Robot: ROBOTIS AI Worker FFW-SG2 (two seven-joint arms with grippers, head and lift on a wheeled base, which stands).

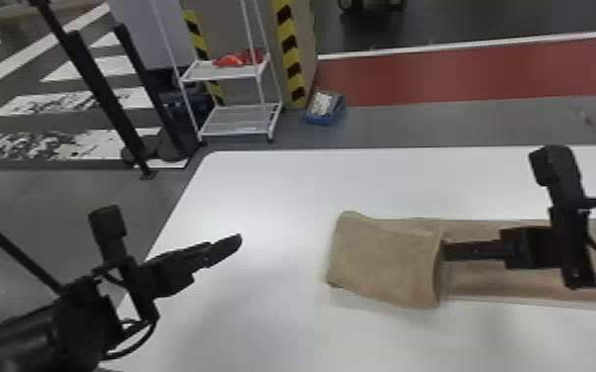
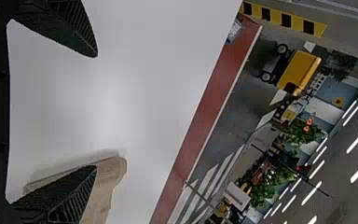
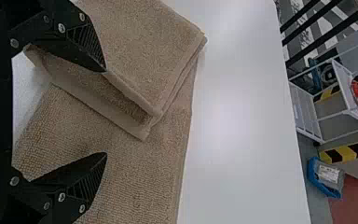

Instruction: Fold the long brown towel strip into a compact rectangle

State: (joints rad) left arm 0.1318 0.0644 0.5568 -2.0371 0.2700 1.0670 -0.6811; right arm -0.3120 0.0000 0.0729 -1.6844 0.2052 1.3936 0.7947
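On the white table the brown towel (image 1: 383, 259) has a folded, layered left end, and its long flat part runs right beneath the right arm. My right gripper (image 1: 446, 251) is at the open edge of that folded part; in the right wrist view the gripper (image 3: 106, 112) stands open, one finger over the layered towel (image 3: 144, 51), the other over the flatter part. Left of the towel, apart from it, is my left gripper (image 1: 236, 239). The left wrist view has this gripper (image 2: 96, 112) open with nothing between its fingers, the towel (image 2: 114, 177) partly behind one finger.
Bare white table (image 1: 262, 188) surface surrounds the towel's left end, in front, behind and toward the left arm. Beyond the table's far edge stand a white wire shelf (image 1: 237, 118) and a blue bin (image 1: 325, 109) on the floor.
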